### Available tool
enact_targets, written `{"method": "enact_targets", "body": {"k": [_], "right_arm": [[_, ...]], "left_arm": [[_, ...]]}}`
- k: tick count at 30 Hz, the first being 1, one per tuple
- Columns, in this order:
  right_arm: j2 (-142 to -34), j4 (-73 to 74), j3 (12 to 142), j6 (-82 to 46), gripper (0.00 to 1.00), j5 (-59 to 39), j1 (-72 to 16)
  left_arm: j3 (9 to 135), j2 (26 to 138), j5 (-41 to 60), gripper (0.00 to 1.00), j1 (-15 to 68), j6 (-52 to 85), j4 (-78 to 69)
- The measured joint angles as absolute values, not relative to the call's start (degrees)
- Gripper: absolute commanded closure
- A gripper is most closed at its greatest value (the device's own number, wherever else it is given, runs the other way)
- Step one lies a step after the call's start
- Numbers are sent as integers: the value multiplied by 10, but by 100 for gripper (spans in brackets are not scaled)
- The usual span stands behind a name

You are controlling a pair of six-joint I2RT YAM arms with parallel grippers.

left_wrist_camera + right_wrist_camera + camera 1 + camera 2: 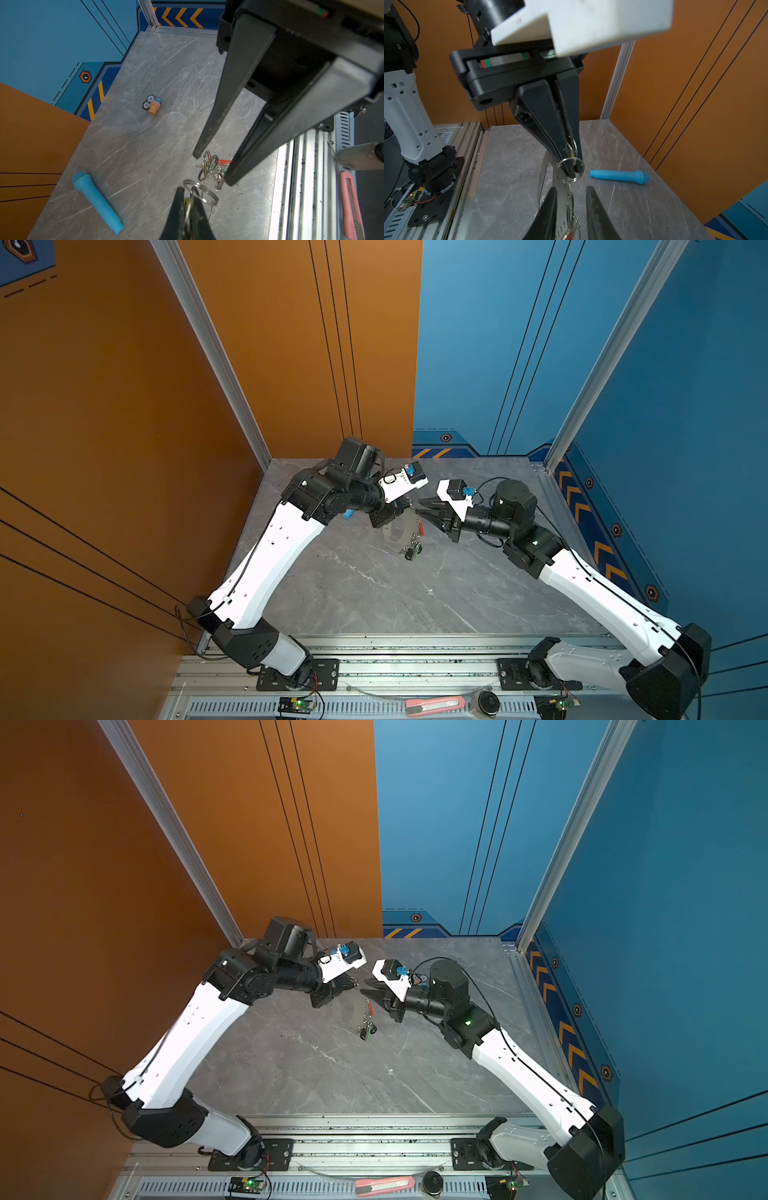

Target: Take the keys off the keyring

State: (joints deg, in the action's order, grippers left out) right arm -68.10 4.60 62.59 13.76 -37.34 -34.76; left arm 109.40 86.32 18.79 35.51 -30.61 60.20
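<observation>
My left gripper (188, 190) is shut on a silver key with a yellow tag (187, 202), held above the table. A silver split ring (204, 192) loops round its tips; the same ring (568, 170) shows in the right wrist view. From it a thin chain runs down to the keyring (545, 176), a flat grey loop (392, 531) hanging tilted. More keys (413, 549) with red and green tags dangle low on it. My right gripper (571, 188) is open facing the left one, its fingers either side of the chain and not touching it.
A light-blue tube (96, 204) lies on the grey marble table (374, 593) behind my left arm. A small orange-and-blue cluster with dark discs (152, 104) sits toward the back. A pink utility knife (434, 705) rests on the aluminium rail at the front.
</observation>
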Motion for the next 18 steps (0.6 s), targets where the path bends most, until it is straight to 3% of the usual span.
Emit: {"method": "enact_targets", "body": {"k": [18], "right_arm": [[-674,50,616,142,72,-338,-384]], "left_arm": [[1092,861,193,100,355,-306,603]]}}
